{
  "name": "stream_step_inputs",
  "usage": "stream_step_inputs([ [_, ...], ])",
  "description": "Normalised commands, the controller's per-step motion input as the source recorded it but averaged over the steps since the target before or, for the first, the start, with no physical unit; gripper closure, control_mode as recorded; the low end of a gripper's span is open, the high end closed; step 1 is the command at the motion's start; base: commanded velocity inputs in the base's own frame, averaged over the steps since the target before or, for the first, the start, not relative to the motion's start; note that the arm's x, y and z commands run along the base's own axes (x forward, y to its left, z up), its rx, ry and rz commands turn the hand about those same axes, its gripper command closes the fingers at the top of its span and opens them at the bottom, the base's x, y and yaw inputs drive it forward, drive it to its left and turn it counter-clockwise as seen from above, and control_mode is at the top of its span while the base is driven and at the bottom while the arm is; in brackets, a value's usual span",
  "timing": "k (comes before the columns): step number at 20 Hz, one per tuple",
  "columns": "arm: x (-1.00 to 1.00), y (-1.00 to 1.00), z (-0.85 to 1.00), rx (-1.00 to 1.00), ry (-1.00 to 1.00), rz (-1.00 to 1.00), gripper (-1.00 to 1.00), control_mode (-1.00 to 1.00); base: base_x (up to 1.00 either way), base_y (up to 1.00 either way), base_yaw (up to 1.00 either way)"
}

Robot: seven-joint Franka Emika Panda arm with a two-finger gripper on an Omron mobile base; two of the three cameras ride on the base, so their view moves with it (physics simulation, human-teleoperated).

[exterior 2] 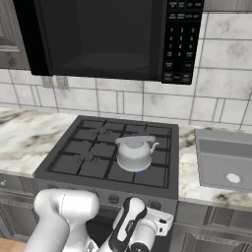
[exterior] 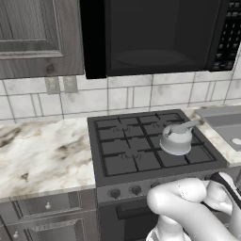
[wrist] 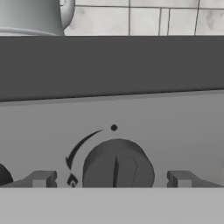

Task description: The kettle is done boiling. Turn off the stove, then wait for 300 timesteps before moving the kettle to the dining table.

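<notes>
Close up in hand view, gripper (wrist: 111,180) jaws wide, flanking a stove (wrist: 109,70) knob (wrist: 117,164).

A black microwave (exterior: 155,35) hangs high on the far wall, well above and beyond the claw (wrist: 111,180). Behind it runs a pale tiled backsplash (exterior 2: 123,106) with a grey double outlet (exterior: 61,84). A grey wood cabinet (exterior: 35,35) hangs up to the left. The marble countertop (exterior: 42,155) stretches left; a steel sink (exterior 2: 224,160) sits right. Grey drawers (exterior: 47,207) lie below left.
</notes>
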Motion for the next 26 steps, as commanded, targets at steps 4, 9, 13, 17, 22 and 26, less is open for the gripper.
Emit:
stream_step_inputs([
  [4, 0.00, -0.01, 0.00, 0.00, 0.00, 0.02, -1.00, -1.00, 0.00, 0.00, 0.00],
  [9, 0.00, -0.03, -0.01, 0.00, 0.00, 0.02, -1.00, -1.00, 0.00, 0.00, 0.00],
  [13, 0.01, 0.00, 0.00, 0.00, 0.00, 0.02, 1.00, -1.00, 0.00, 0.00, 0.00],
  [17, 0.03, 0.00, 0.00, 0.00, 0.00, 0.01, 1.00, -1.00, 0.00, 0.00, 0.00],
  [22, 0.00, 0.00, 0.00, 0.00, 0.00, 0.00, 1.00, -1.00, 0.00, 0.00, 0.00],
  [26, 0.00, -0.06, 0.00, 0.03, 0.00, 0.00, 1.00, -1.00, 0.00, 0.00, 0.00],
])
